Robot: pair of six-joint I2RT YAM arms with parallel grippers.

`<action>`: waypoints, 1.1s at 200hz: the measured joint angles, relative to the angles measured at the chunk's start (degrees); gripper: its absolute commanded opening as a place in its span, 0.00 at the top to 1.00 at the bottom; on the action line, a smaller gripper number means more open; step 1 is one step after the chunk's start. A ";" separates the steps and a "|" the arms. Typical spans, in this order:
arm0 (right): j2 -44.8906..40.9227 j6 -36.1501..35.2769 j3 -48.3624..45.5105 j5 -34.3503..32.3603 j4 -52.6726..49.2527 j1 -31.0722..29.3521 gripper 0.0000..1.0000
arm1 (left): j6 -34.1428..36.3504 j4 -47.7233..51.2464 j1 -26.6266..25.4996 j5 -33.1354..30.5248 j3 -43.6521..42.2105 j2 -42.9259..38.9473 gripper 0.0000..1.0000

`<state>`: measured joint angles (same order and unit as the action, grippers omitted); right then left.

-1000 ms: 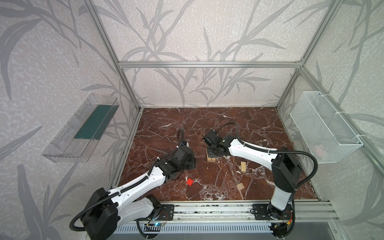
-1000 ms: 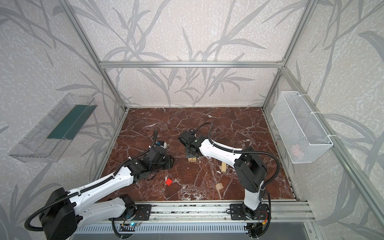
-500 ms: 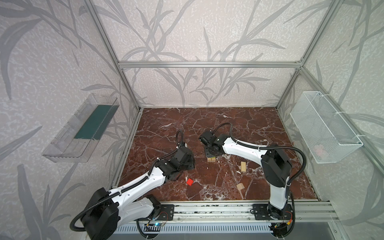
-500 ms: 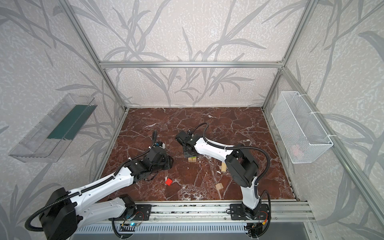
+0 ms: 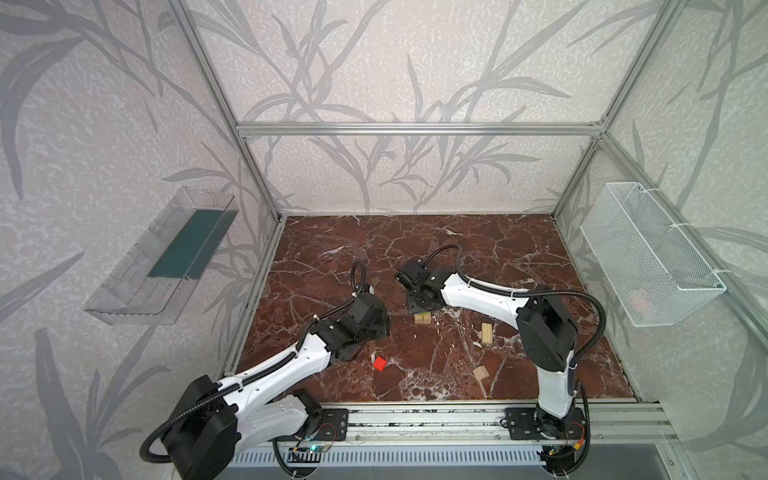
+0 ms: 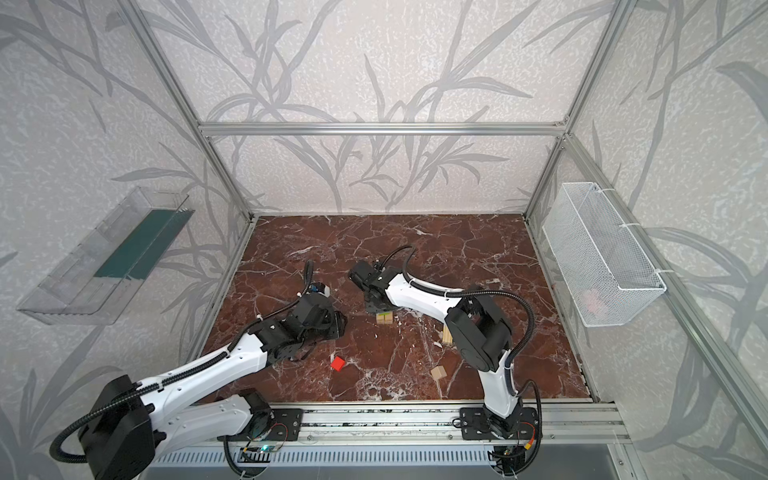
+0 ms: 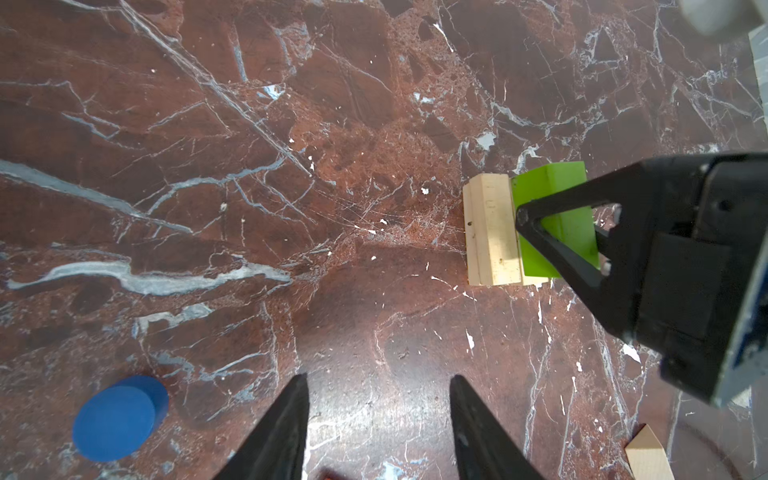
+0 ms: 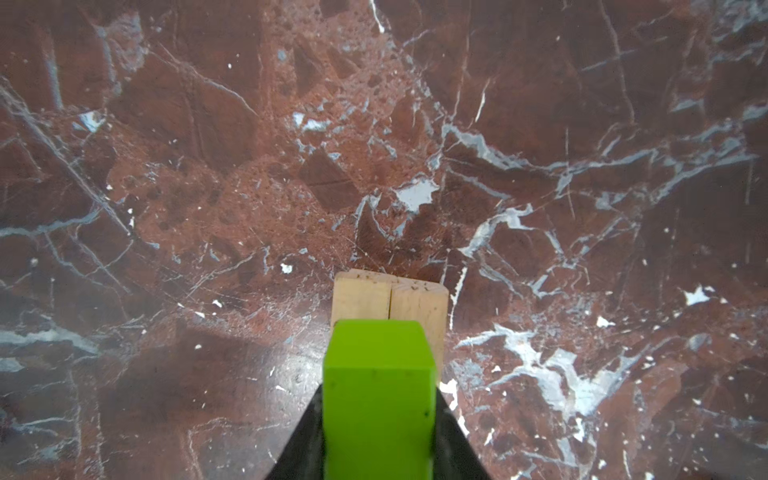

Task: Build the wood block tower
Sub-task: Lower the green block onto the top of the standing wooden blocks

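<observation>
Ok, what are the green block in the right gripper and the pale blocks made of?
Green block: probably wood under smooth, opaque lime paint; no grain shows, so plastic is possible. Pale blocks: bare matte wood; grain and dark specks show.

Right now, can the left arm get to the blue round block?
Probably yes. The blue disc lies alone on bare marble, close beside the left gripper, whose jaws stand open and empty. Nothing covers it, and the right gripper, holding the lime-green bar, is well away from it.
</observation>
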<state>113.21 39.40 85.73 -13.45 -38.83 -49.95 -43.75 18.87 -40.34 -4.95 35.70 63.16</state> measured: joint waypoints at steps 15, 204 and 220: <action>0.57 0.00 0.35 0.00 0.00 0.00 0.80 | 0.00 0.00 0.13 0.02 0.00 0.00 0.46; 2.25 1.49 0.44 0.39 0.07 0.00 0.60 | 0.00 0.00 0.68 0.13 0.00 0.02 0.45; 2.23 1.53 0.42 0.37 0.13 0.00 0.57 | 0.00 0.00 0.70 0.17 0.00 0.02 0.45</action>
<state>115.44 40.93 86.15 -13.08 -38.70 -49.95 -43.75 18.87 -39.64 -4.78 35.70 63.18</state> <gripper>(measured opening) 0.410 0.546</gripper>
